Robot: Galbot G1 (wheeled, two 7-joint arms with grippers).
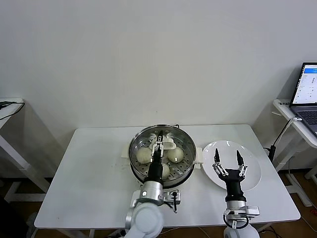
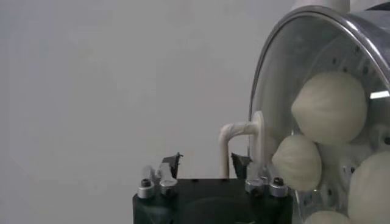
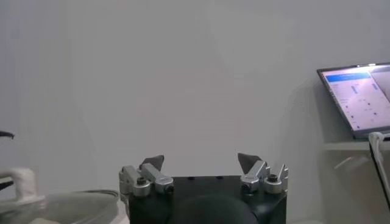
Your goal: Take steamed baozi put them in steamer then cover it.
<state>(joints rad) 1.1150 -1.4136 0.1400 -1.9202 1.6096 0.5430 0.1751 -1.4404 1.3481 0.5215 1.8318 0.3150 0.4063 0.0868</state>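
The left claw (image 1: 159, 144) hangs over the steamer (image 1: 162, 155), its fingers spread on either side of the white block handle of the cover (image 1: 168, 143) and gripping nothing. The left wrist view shows the same: the two dark fingertips (image 2: 172, 161) stand apart with the cover's white handle (image 2: 239, 139) just past them, between the tips and the pot. The clear glass cover sits on the steamer, its metal rim matching the pot's rim. Under the glass lie the buns (image 1: 144, 155): one to the claw's left, one to its right, one below the claw nearer the robot, and a fourth partly hidden by the handle and the claw. In the left wrist view the buns (image 2: 329, 108) show through the glass (image 2: 286, 55) on the perforated tray.

The steamer stands in the middle of the white bench (image 1: 94, 178). To its right, just beside it, lies a flat white plate (image 1: 252, 171). The right claw (image 1: 229, 160) hovers over that plate, fingers spread wide, holding nothing. Farther right, off the bench, an open laptop (image 1: 307, 94) rests on a side table.
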